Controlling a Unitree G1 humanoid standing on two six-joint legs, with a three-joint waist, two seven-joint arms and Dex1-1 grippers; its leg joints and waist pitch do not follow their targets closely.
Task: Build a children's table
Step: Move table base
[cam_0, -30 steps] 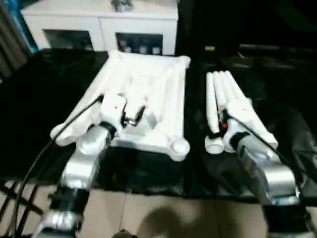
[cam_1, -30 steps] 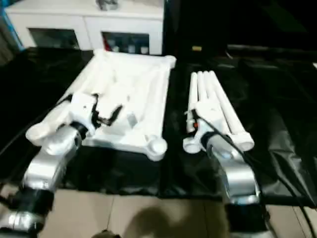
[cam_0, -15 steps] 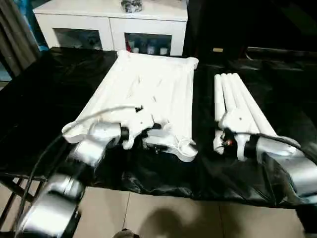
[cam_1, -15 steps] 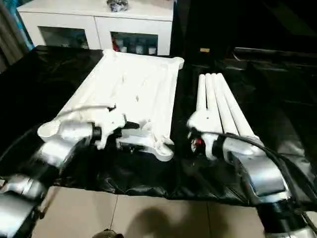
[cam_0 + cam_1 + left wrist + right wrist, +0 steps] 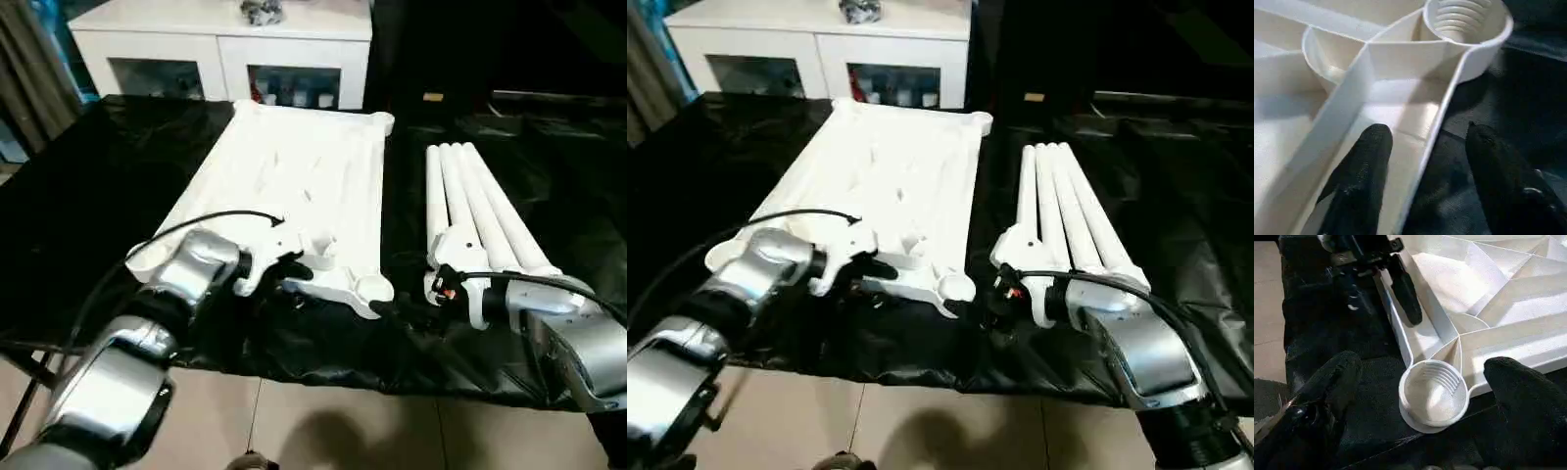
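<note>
Head views: table top (image 5: 304, 186) lying upside down on the black cloth (image 5: 88, 215), ribs up, near edge toward the robot, presumably so the corner sockets face up for the legs. Four legs (image 5: 470, 201) lying side by side on the cloth just to its right, near ends beside the right gripper (image 5: 997, 299). Left gripper (image 5: 286, 274) at the near rim, right gripper just off the near right corner socket (image 5: 373, 288). White cabinet (image 5: 225, 44) behind.

Left wrist view: fingers (image 5: 1364, 181) astride the near rim, one inside the ribbed underside, one outside over the cloth; gap visible on both sides, so not yet clamped. Probably placed to steady the top.

Right wrist view: fingers (image 5: 1327, 396) spread wide, released, holding nothing, flanking the threaded socket (image 5: 1433, 394) without touching it; likely lined up on that corner
</note>
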